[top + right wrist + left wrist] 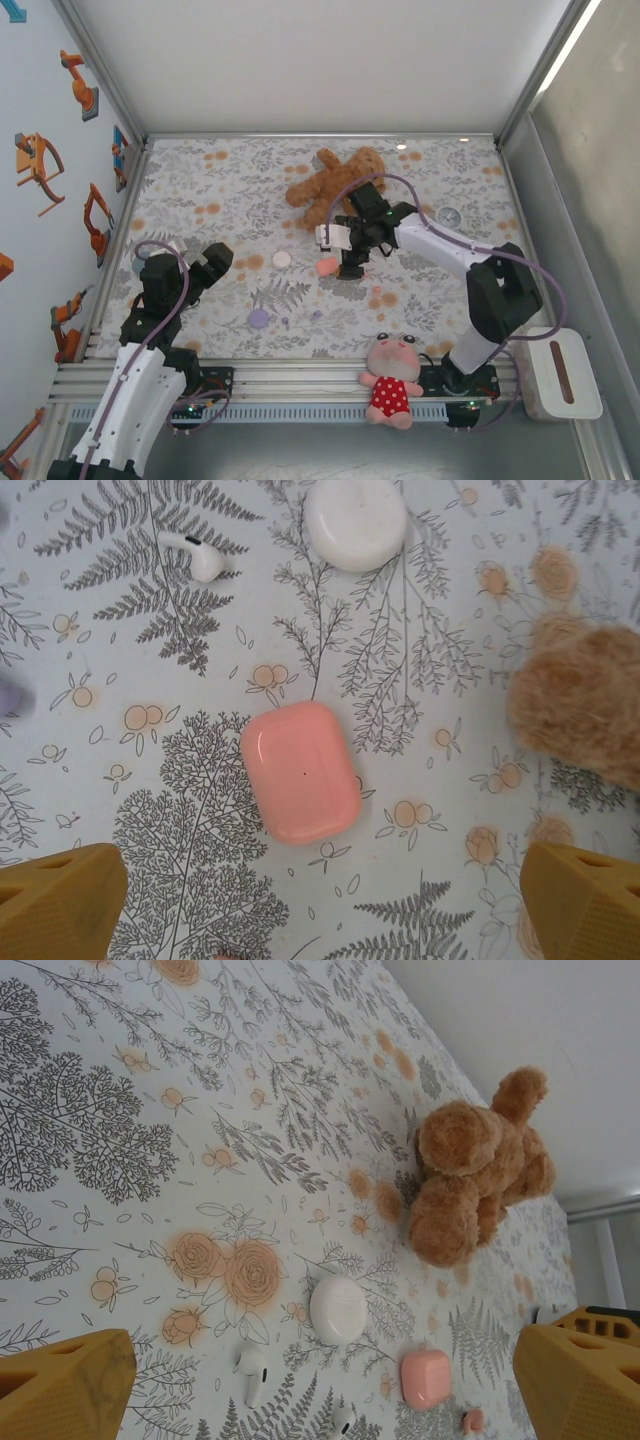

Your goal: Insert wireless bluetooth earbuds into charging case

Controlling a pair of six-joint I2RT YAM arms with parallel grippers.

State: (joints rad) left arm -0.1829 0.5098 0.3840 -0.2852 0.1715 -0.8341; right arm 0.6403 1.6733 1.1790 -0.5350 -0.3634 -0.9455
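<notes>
Floral table [455, 810], closed pink case [300, 772], white case [356, 522]

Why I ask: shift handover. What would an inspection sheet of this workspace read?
Surface: floral cloth covering the table, lying flat.
Job's things: pink case, lid shut, below the right wrist; white case; purple case; white earbud, second white earbud and tiny pink earbud, all loose on the cloth.
Clutter: brown teddy bear lying on the cloth; pink plush doll at the near rail.
Grippers: left gripper and right gripper open, fingers holding nothing.
Cables: purple cable looped along each arm.
Surroundings: white walls; robot stickers on the left wall; white box at the right.
</notes>
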